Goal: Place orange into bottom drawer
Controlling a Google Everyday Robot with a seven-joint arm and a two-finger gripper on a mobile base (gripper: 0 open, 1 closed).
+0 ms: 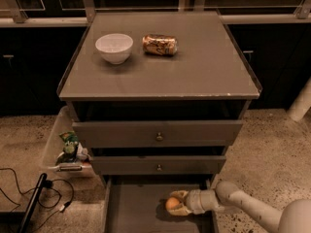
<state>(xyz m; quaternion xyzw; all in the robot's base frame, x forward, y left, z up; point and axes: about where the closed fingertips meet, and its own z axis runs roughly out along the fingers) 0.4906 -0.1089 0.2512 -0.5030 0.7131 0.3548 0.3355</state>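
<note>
The orange [171, 204] is a small round fruit held between the fingers of my gripper [177, 203], which reaches in from the lower right. The gripper is shut on the orange and holds it just above the floor of the bottom drawer [136, 210], over its right half. The bottom drawer is pulled out: a wide shallow grey tray under the two upper drawers with brass knobs [159, 137]. A shadow lies on the drawer floor under the orange.
On the cabinet top [194, 67] stand a white bowl [114, 47] and a gold-brown can [160, 44] on its side. A clear bin with packets [68, 149] sits left of the cabinet. Black cables [29, 198] lie on the speckled floor at lower left.
</note>
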